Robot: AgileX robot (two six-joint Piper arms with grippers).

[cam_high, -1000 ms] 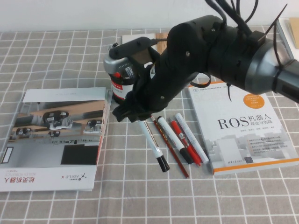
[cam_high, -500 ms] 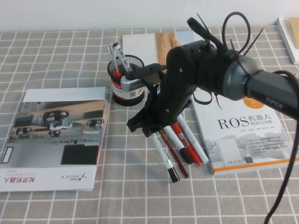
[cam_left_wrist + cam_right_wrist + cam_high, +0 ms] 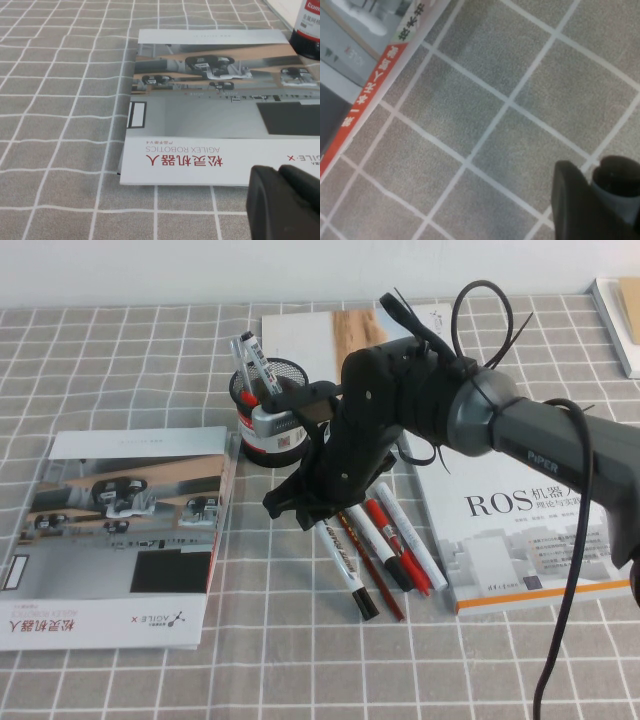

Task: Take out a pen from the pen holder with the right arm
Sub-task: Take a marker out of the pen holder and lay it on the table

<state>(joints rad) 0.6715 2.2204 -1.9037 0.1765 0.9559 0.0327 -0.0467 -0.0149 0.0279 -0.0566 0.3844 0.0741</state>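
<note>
Gripping a white marker point(image 3: 340, 558) by its upper end, the right claw point(image 3: 300, 508) is hanging just in front of the pen holder point(image 3: 270, 412), pinched narrow on the barrel, probably for carrying it clear. The marker's long axis is slanting, black cap pointing down toward the robot's side, beside the loose pens point(image 3: 395, 542) by the ROS book point(image 3: 520, 510). The left claw point(image 3: 280, 174) is idling in front of the brochure point(image 3: 200, 115); can't tell its state.

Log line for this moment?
right gripper: shut on marker, low beside laid-out pens | left gripper: parked in front of brochure | pen holder: upright, pens inside
</note>
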